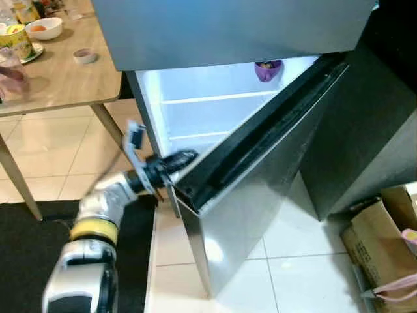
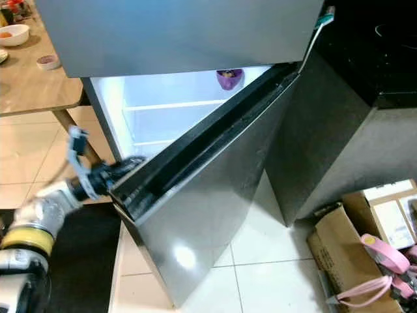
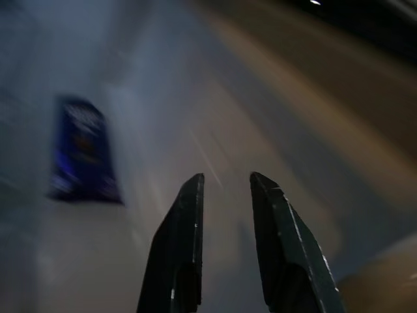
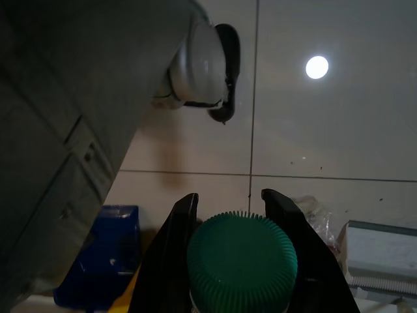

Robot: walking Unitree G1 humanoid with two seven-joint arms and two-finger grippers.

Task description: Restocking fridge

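The left tool (image 1: 179, 160) reaches forward to the free edge of the fridge door (image 1: 260, 195), its black fingers (image 3: 179, 248) a little apart with nothing between them; the left wrist view is blurred, showing only pale streaked surfaces and a dark blue patch. The door stands partly open, swung out just ahead of and to the right of this tool. Beyond the tool lies the lit fridge interior (image 1: 195, 104) with white shelves, and a purple cup (image 1: 268, 70) sits high up at the far right of the compartment.

The right tool (image 4: 238, 261) hangs over the tiled floor (image 4: 326, 130), clamped on a bottle with a green ribbed cap (image 4: 242, 254) that fills the gap between its fingers.

Behind and to the left of the left tool stands a wooden table (image 1: 58, 78) carrying bowls. Far off to the right, cardboard boxes (image 2: 345, 254) rest on the floor.
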